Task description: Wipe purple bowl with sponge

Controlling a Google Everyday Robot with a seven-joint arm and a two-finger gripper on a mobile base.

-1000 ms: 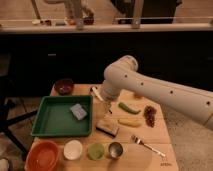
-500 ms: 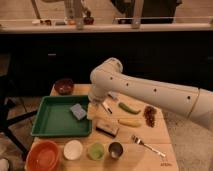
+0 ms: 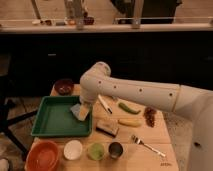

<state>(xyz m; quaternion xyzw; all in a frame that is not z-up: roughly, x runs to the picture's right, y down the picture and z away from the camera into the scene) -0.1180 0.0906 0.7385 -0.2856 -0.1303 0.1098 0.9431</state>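
The purple bowl (image 3: 63, 86) sits at the table's back left corner, just behind the green tray (image 3: 52, 122). The pale grey-blue sponge (image 3: 76, 108) lies in the tray's right back part. My arm reaches in from the right and bends down at the elbow, so my gripper (image 3: 84, 113) hangs right at the sponge's right side, partly covering it. The gripper looks open, and I cannot tell whether it touches the sponge. The bowl is about a hand's width behind and left of the gripper.
Along the front edge stand an orange bowl (image 3: 44, 155), a white bowl (image 3: 73, 149), a green cup (image 3: 95, 151) and a metal cup (image 3: 116, 149). A brown-and-tan block (image 3: 107, 128), banana (image 3: 130, 122), green pepper (image 3: 129, 107), fork (image 3: 145, 145) and white utensil (image 3: 105, 104) lie right of the tray.
My arm has swung left and down from the table's middle, bringing the gripper over the tray to the sponge. The sponge and the bowl have stayed in place.
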